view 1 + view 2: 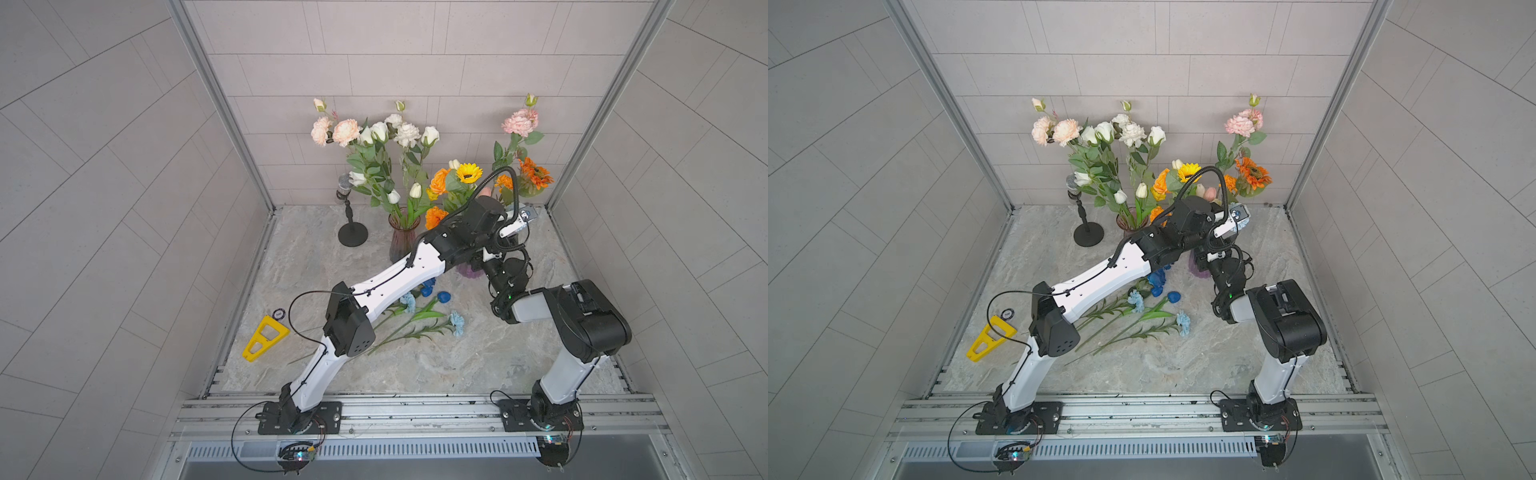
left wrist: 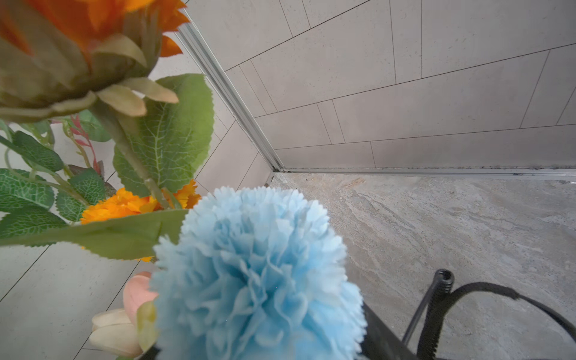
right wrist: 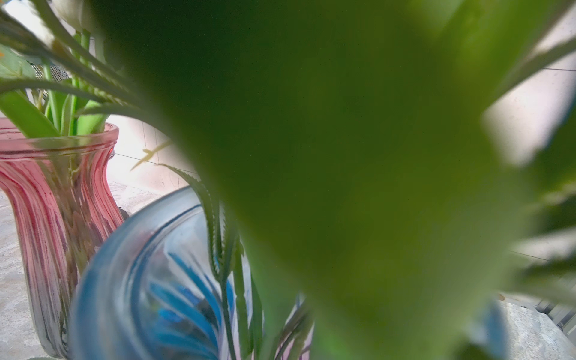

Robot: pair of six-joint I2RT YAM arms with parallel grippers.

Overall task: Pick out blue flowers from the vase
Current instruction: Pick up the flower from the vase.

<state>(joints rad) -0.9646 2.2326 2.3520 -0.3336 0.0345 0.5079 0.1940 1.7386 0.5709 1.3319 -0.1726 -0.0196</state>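
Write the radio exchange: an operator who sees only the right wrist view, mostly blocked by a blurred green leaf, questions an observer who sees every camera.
Operator: Are any blue flowers out of the vase yet?
Observer: Yes. In both top views two pale blue carnations and two dark blue tulips lie on the table.
Operator: Is any blue still up among the bouquets?
Observer: The left wrist view shows a frilly blue bloom close to the camera, beside an orange flower.
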